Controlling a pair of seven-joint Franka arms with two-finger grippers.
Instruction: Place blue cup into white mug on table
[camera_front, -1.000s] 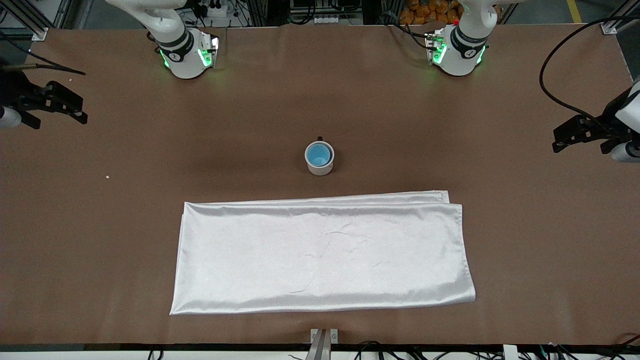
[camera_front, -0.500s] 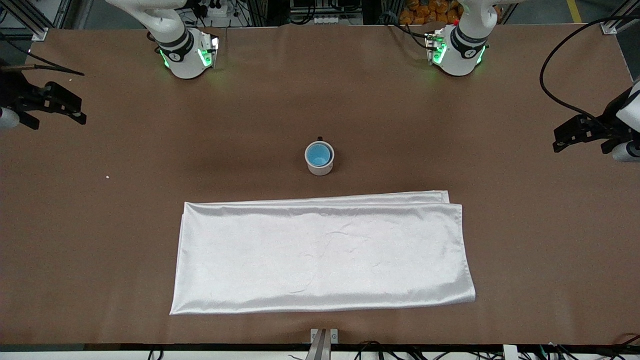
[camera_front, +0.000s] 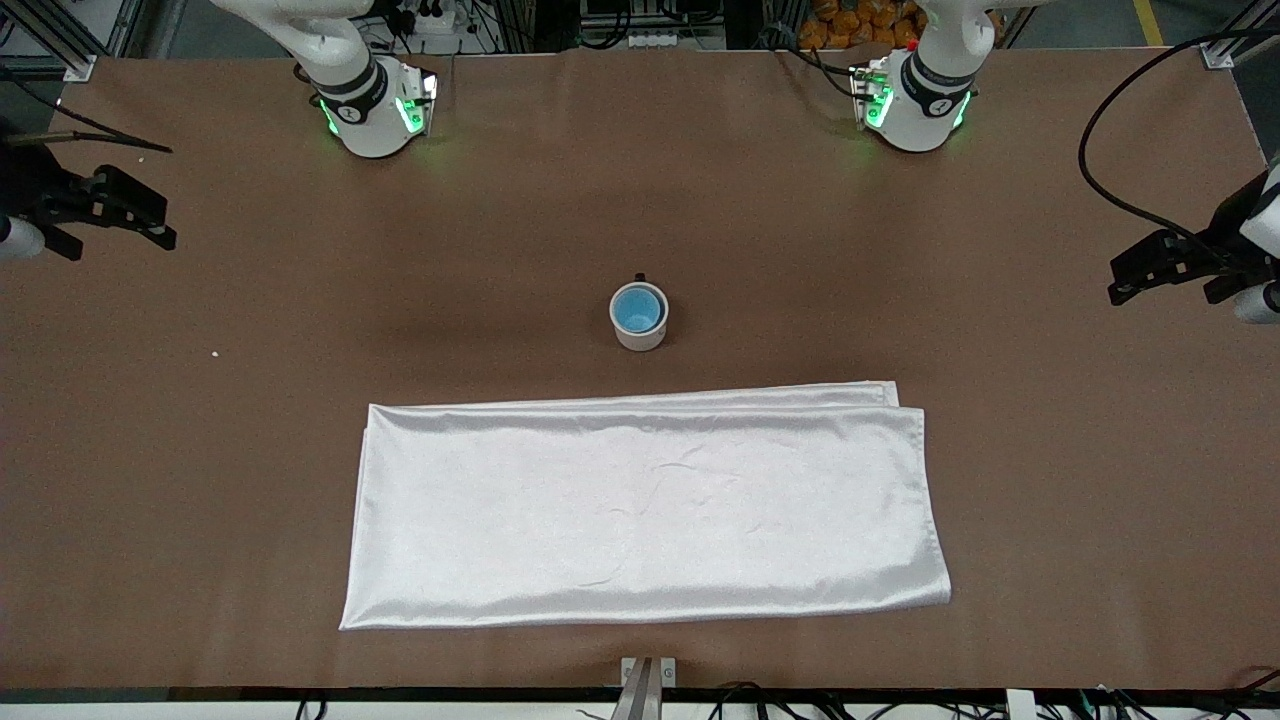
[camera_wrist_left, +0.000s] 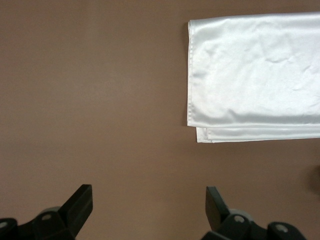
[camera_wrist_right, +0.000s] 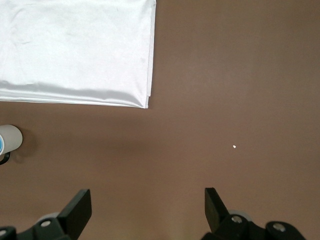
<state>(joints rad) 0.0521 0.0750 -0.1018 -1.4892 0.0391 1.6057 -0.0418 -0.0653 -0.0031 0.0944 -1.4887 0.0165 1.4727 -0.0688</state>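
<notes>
The blue cup (camera_front: 637, 308) sits inside the white mug (camera_front: 639, 333), which stands upright mid-table on the brown table (camera_front: 250, 330), its black handle pointing toward the robots' bases. The mug's edge also shows in the right wrist view (camera_wrist_right: 9, 139). My left gripper (camera_front: 1140, 275) is open and empty, up over bare table at the left arm's end; the left wrist view shows its spread fingers (camera_wrist_left: 80, 202). My right gripper (camera_front: 140, 220) is open and empty over bare table at the right arm's end, far from the mug; its spread fingers (camera_wrist_right: 80, 205) show in the right wrist view.
A large folded white satin cloth (camera_front: 645, 510) lies flat, nearer to the front camera than the mug; its corners show in the left wrist view (camera_wrist_left: 250, 75) and right wrist view (camera_wrist_right: 75, 50). A small white speck (camera_front: 215, 353) lies toward the right arm's end.
Both grippers have stayed at their ends of the table. The cup, mug and cloth have not moved.
</notes>
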